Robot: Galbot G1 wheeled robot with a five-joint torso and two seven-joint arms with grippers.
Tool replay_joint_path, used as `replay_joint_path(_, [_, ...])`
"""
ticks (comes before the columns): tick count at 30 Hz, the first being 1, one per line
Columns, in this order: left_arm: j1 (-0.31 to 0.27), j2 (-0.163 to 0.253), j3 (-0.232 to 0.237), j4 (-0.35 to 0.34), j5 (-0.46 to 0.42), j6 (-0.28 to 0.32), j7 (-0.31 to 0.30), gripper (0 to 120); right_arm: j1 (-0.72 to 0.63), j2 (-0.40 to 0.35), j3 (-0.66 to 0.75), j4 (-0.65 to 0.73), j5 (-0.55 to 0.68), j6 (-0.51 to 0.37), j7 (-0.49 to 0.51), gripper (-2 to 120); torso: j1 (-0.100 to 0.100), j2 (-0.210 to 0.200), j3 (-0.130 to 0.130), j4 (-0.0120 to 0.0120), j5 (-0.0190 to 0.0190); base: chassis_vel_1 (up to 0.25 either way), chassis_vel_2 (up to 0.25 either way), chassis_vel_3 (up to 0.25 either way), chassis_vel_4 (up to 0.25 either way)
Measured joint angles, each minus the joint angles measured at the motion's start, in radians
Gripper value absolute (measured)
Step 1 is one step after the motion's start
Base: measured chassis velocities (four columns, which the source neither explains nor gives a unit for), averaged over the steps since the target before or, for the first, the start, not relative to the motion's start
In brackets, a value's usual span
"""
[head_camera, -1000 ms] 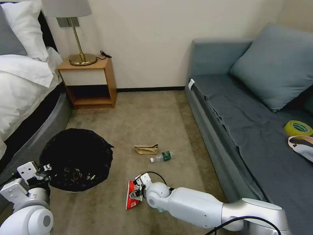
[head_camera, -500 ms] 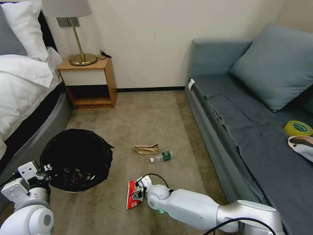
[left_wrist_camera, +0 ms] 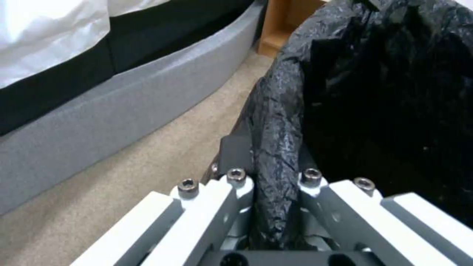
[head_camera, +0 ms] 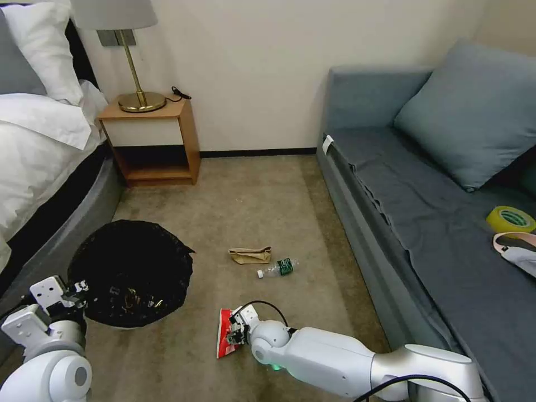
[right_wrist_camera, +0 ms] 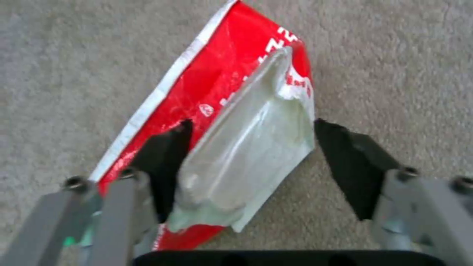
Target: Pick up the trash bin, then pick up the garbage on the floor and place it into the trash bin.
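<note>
On the carpet just right of the trash bin [head_camera: 131,273] lies the red-and-white packet [head_camera: 225,334], flat, glossy, with a clear crinkled film window on top. Right gripper [right_wrist_camera: 251,162] is down over it, fingers spread apart, one black pad on the red face, the other past the packet's edge over bare carpet; nothing clamped. Farther out than the packet, right of the bin: crumpled brown paper bag [head_camera: 250,255] and small clear bottle [head_camera: 277,268] with green label, close together, well apart from the packet. Open carpet all around them.

Left gripper [left_wrist_camera: 273,181] is closed on the bin's rim, pinching the wrinkled black bag liner [left_wrist_camera: 276,122] folded over it. Bin is round, liner shiny and creased. Bed base [head_camera: 67,234] runs just left of the bin, narrow carpet strip between. Sofa [head_camera: 424,223] edge is far right of the bin.
</note>
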Motion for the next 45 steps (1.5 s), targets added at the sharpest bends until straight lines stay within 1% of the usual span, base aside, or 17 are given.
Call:
replay_joint_path(2, [0.0, 0.0, 0.0, -0.001, 0.0, 0.0, 0.0, 4, 0.001, 0.0, -0.002, 0.0, -0.002, 0.002, 0.0, 60, 0.0, 0.0, 0.0, 0.0, 0.0, 0.0, 0.0, 0.0, 0.0])
replay_joint_path(4, [-0.001, 0.0, 0.0, -0.005, 0.001, 0.0, 0.0, 4, 0.001, 0.0, -0.007, 0.0, -0.005, 0.006, -0.001, 47, 0.0, 0.0, 0.0, 0.0, 0.0, 0.0, 0.0, 0.0, 0.0])
replay_joint_path(5, [-0.001, 0.0, 0.0, -0.005, 0.001, 0.0, 0.0, 4, 0.001, 0.0, -0.007, 0.0, -0.005, 0.006, -0.001, 47, 0.0, 0.0, 0.0, 0.0, 0.0, 0.0, 0.0, 0.0, 0.0])
replay_joint_path(7, [-0.001, -0.001, 0.0, -0.006, 0.001, 0.0, 0.0, 4, 0.001, -0.002, -0.012, 0.001, -0.008, 0.01, -0.002, 36, 0.0, 0.0, 0.0, 0.0, 0.0, 0.0, 0.0, 0.0, 0.0])
replay_joint_path(8, [-0.001, -0.001, 0.0, -0.007, 0.001, 0.0, 0.0, 4, 0.0, -0.003, -0.013, 0.001, -0.009, 0.012, -0.002, 33, 0.0, 0.0, 0.0, 0.0, 0.0, 0.0, 0.0, 0.0, 0.0])
replay_joint_path(9, [-0.001, -0.001, 0.0, -0.007, 0.001, 0.0, 0.0, 4, 0.0, -0.003, -0.013, 0.001, -0.009, 0.012, -0.002, 33, 0.0, 0.0, 0.0, 0.0, 0.0, 0.0, 0.0, 0.0, 0.0])
replay_joint_path(11, [0.0, -0.002, 0.0, -0.007, 0.002, 0.0, 0.0, 4, 0.0, -0.005, -0.015, 0.003, -0.011, 0.014, -0.003, 25, 0.0, 0.0, 0.0, 0.0, 0.0, 0.0, 0.0, 0.0, 0.0])
replay_joint_path(12, [0.0, -0.002, -0.001, -0.007, 0.002, 0.0, 0.0, 4, 0.0, -0.006, -0.016, 0.005, -0.012, 0.015, -0.004, 19, 0.0, 0.0, 0.0, 0.0, 0.0, 0.0, 0.0, 0.0, 0.0])
replay_joint_path(13, [0.0, -0.002, -0.001, -0.007, 0.002, 0.0, 0.0, 4, 0.0, -0.006, -0.016, 0.005, -0.012, 0.015, -0.004, 19, 0.0, 0.0, 0.0, 0.0, 0.0, 0.0, 0.0, 0.0, 0.0])
replay_joint_path(14, [0.0, -0.002, -0.001, -0.007, 0.003, 0.0, 0.0, 4, 0.0, -0.007, -0.017, 0.008, -0.012, 0.017, -0.005, 13, 0.0, 0.0, 0.0, 0.0, 0.0, 0.0, 0.0, 0.0, 0.0])
replay_joint_path(17, [0.0, -0.002, -0.002, -0.007, 0.004, 0.0, 0.0, 4, 0.001, -0.012, -0.018, 0.016, -0.015, 0.021, -0.005, 1, 0.0, 0.0, 0.0, 0.0, 0.0, 0.0, 0.0, 0.0, 0.0])
replay_joint_path(27, [-0.002, -0.003, 0.0, -0.007, 0.005, 0.0, 0.0, 4, 0.005, -0.03, -0.019, 0.05, -0.017, 0.029, -0.006, 0, 0.0, 0.0, 0.0, 0.0, 0.0, 0.0, 0.0, 0.0, 0.0])
replay_joint_path(31, [-0.002, -0.003, 0.0, -0.006, 0.005, 0.0, 0.0, 4, 0.009, -0.047, -0.019, 0.09, -0.017, 0.031, -0.004, 0, 0.0, 0.0, 0.0, 0.0, 0.0, 0.0, 0.0, 0.0, 0.0])
replay_joint_path(36, [-0.002, -0.003, 0.001, -0.006, 0.005, 0.0, 0.001, 4, 0.022, -0.088, -0.001, 0.152, -0.016, 0.032, 0.001, 0, 0.0, 0.0, 0.0, 0.0, 0.0001, 0.0, 0.0, 0.0, 0.0])
replay_joint_path(39, [-0.001, -0.002, 0.0, -0.005, 0.002, 0.0, 0.002, 4, 0.032, -0.134, 0.031, 0.206, -0.017, 0.033, 0.003, 0, 0.0, 0.0, 0.0, 0.0, 0.0002, 0.0, 0.0, 0.0, 0.0])
replay_joint_path(41, [-0.001, -0.002, -0.001, -0.004, 0.002, 0.0, 0.002, 4, 0.033, -0.142, 0.038, 0.215, -0.017, 0.033, 0.003, 0, 0.0, 0.0, 0.0, 0.0, 0.0002, 0.0, 0.0, 0.0, 0.0])
replay_joint_path(45, [0.0, -0.002, 0.002, -0.002, 0.001, 0.0, 0.002, 4, 0.041, -0.207, 0.082, 0.271, -0.017, 0.034, 0.008, 0, 0.0, 0.0, 0.0, 0.0, 0.0003, 0.0, 0.0, 0.0, 0.0])
